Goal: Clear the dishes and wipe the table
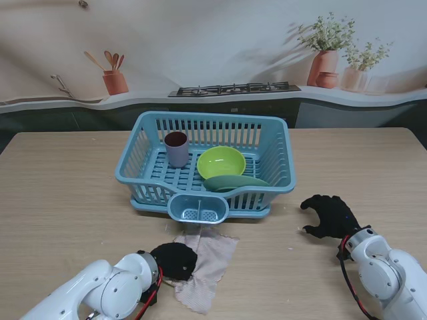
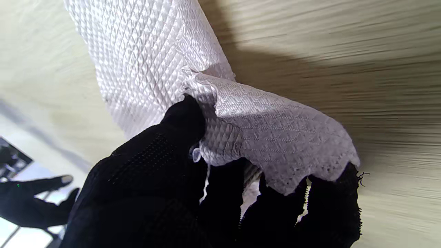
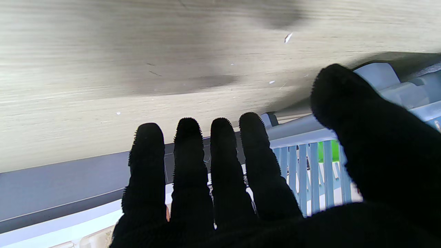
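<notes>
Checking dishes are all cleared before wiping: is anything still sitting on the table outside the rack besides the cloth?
No: the cup, green bowl and plate are all inside the blue rack.

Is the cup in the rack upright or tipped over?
Upright: the cup stands in the rack, its open mouth facing up.
</notes>
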You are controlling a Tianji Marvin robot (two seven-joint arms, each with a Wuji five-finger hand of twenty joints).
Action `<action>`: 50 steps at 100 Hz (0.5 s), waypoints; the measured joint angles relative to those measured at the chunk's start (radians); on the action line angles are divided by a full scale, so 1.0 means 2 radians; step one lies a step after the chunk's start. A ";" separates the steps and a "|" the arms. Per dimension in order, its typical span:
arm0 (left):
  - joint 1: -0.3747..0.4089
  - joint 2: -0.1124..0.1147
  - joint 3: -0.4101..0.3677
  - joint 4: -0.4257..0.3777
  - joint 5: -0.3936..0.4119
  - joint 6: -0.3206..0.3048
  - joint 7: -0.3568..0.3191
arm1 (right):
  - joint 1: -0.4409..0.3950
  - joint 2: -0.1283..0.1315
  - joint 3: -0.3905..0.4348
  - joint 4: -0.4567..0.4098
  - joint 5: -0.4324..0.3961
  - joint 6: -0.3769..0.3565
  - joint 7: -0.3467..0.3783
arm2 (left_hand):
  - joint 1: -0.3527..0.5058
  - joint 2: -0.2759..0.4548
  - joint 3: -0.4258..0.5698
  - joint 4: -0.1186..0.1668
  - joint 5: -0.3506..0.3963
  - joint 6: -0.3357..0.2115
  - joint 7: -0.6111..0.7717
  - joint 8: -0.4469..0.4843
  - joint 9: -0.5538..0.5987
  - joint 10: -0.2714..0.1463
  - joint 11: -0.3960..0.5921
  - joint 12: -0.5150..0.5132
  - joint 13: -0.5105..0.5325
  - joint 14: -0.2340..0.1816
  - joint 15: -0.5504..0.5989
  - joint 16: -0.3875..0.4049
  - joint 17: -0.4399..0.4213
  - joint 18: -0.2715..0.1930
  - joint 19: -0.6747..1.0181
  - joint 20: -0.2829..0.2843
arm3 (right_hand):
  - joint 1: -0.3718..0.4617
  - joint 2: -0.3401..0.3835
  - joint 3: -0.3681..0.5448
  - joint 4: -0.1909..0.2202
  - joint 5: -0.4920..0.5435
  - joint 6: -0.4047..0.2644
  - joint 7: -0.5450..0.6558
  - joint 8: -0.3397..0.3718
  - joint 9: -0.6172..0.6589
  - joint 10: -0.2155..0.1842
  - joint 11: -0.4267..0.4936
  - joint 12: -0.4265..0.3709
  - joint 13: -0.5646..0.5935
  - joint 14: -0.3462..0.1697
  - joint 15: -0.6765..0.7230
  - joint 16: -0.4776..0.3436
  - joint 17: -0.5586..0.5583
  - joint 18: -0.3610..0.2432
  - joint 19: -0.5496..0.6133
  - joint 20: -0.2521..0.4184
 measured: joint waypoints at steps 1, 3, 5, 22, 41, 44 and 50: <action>-0.003 0.000 0.003 0.000 -0.002 0.000 -0.002 | 0.000 0.000 0.000 0.000 0.000 0.000 0.000 | 0.000 0.000 0.000 0.000 0.000 -0.002 0.000 -0.001 0.000 -0.001 -0.002 0.000 0.000 0.000 0.000 0.000 0.000 0.000 0.000 0.000 | 0.000 0.000 0.000 0.000 0.000 0.000 0.000 0.000 0.000 0.000 0.000 0.000 0.000 0.000 0.000 0.000 0.000 0.000 0.000 0.000; -0.007 0.000 0.007 0.002 -0.005 0.000 -0.004 | 0.000 0.000 0.000 0.000 0.000 0.000 0.000 | 0.000 0.000 -0.001 0.000 0.000 -0.003 0.000 -0.002 0.000 -0.001 -0.002 0.000 0.000 0.000 -0.001 -0.001 0.000 0.000 0.000 0.000 | 0.000 0.000 0.000 0.000 0.000 0.000 0.000 0.000 0.000 0.000 0.000 0.000 0.000 0.000 0.000 0.000 0.000 0.000 0.000 0.000; -0.011 0.000 0.011 0.003 -0.008 0.000 -0.005 | 0.000 0.000 0.000 0.000 0.000 0.000 0.000 | 0.000 0.000 -0.001 0.000 0.000 -0.003 0.000 -0.003 0.000 -0.001 -0.002 0.000 0.001 0.000 0.001 -0.001 0.001 0.000 0.000 -0.001 | 0.000 0.000 0.000 0.000 0.000 0.000 0.000 0.000 0.000 0.000 0.000 0.000 0.000 0.000 0.000 0.000 0.000 0.000 0.000 0.000; -0.013 -0.004 0.007 0.009 0.000 -0.006 -0.005 | -0.001 0.000 0.001 0.000 0.000 0.000 0.000 | 0.000 0.000 -0.001 0.000 0.000 -0.003 0.000 -0.006 0.002 -0.009 -0.002 0.000 0.012 -0.003 0.004 -0.002 0.025 0.000 0.005 -0.001 | 0.000 0.000 0.000 0.000 0.000 0.000 0.000 0.000 0.000 0.000 0.000 0.000 0.000 0.000 0.000 0.000 0.000 0.000 0.000 0.000; 0.045 -0.017 -0.075 0.006 0.072 -0.059 0.017 | -0.001 0.000 0.001 0.000 -0.001 0.000 0.001 | 0.005 0.000 0.000 0.000 0.000 0.004 0.001 -0.010 -0.004 0.000 -0.006 0.000 0.008 -0.003 -0.011 -0.002 0.026 0.000 0.005 -0.001 | 0.000 0.000 0.000 0.000 0.000 0.000 0.000 0.000 0.000 0.000 0.000 0.000 0.000 0.000 0.000 0.000 0.000 0.000 0.000 0.000; 0.055 -0.018 -0.086 0.006 0.078 -0.068 0.027 | 0.000 0.000 0.001 0.000 -0.001 0.000 0.001 | 0.005 -0.002 0.000 0.000 0.000 0.005 0.001 -0.010 -0.004 0.000 -0.007 0.000 0.008 -0.003 -0.011 -0.002 0.026 0.000 0.005 -0.001 | 0.000 0.000 0.000 0.000 0.000 0.000 0.000 0.000 0.000 0.000 0.000 0.000 0.000 0.000 0.000 0.000 -0.001 0.000 0.000 0.000; 0.077 -0.020 -0.114 0.004 0.095 -0.084 0.047 | 0.000 0.000 0.001 0.000 -0.001 0.000 0.001 | 0.005 -0.005 0.005 0.000 0.001 0.007 0.001 -0.012 -0.004 0.000 -0.009 0.000 0.008 -0.003 -0.011 -0.002 0.026 0.000 0.005 -0.001 | 0.000 0.000 0.000 0.000 0.000 0.000 0.000 0.000 0.000 0.000 0.000 0.000 0.000 0.000 0.000 0.000 -0.001 0.000 0.000 0.000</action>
